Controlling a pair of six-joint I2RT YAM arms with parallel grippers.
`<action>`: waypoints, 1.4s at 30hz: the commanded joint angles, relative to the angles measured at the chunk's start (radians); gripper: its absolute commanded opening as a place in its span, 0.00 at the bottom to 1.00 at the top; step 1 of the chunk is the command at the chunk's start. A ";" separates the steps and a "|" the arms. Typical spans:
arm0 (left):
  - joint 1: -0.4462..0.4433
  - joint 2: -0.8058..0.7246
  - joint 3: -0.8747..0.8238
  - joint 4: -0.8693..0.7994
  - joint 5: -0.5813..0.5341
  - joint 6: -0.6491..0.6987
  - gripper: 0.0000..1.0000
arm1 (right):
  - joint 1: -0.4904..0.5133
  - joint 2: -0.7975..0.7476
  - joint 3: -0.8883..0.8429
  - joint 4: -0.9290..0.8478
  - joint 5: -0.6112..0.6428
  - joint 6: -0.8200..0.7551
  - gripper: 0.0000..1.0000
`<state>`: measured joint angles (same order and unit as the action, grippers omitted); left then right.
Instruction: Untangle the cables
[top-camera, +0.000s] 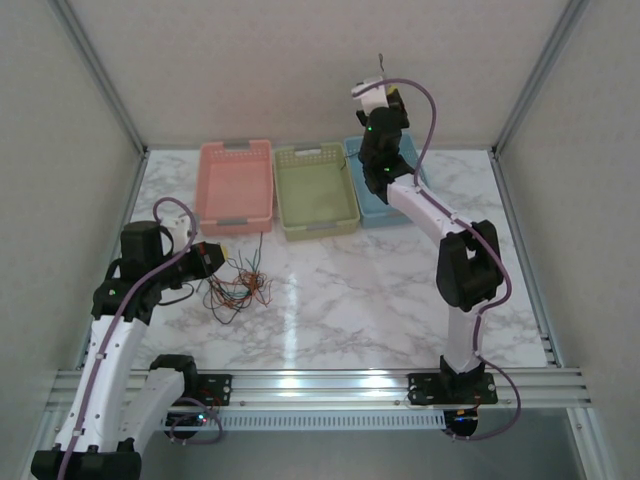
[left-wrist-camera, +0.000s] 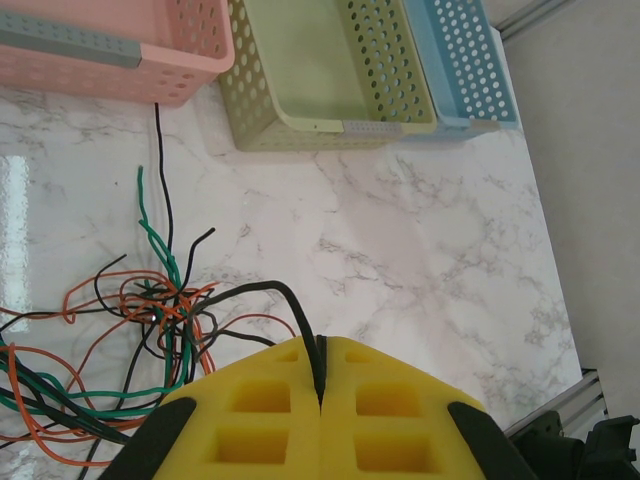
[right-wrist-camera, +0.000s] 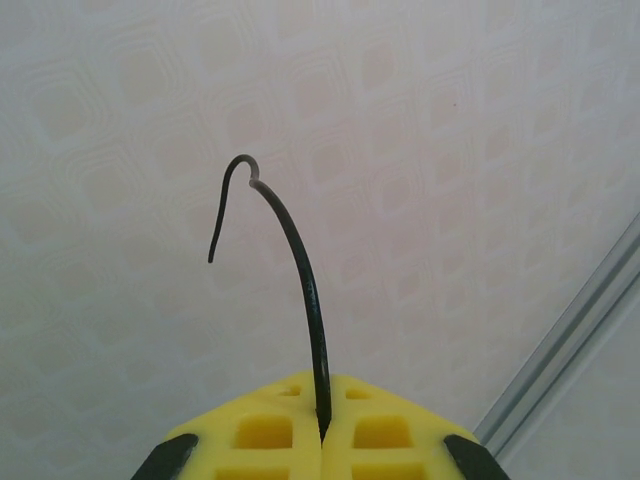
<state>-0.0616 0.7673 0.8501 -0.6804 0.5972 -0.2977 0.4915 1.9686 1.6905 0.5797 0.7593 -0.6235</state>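
Note:
The cables lie in a loose tangle of black, orange and green wires on the marble table, in front of the pink basket. My left gripper sits at the tangle's left edge, shut on one black cable that arches out from between the yellow pads back into the heap. My right gripper is raised high over the blue basket, pointing at the back wall. It is shut on a single dark cable whose free end curls upward into a hook.
Three perforated baskets stand in a row at the back: pink, green and blue, the blue one partly behind the right arm. In the left wrist view the green basket lies straight ahead. A metal rail borders the near edge.

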 joint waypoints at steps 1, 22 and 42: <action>-0.001 -0.006 -0.012 0.003 0.002 0.017 0.00 | 0.016 0.039 0.019 0.095 0.045 -0.069 0.00; -0.006 -0.003 -0.013 0.003 0.003 0.017 0.00 | -0.148 -0.085 -0.212 -0.188 0.103 0.452 0.00; -0.009 0.012 -0.013 0.007 0.004 0.017 0.00 | -0.250 -0.145 -0.283 -0.329 -0.151 0.666 0.00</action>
<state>-0.0647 0.7795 0.8486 -0.6800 0.5972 -0.2977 0.2256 1.8587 1.4292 0.2611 0.7010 0.0051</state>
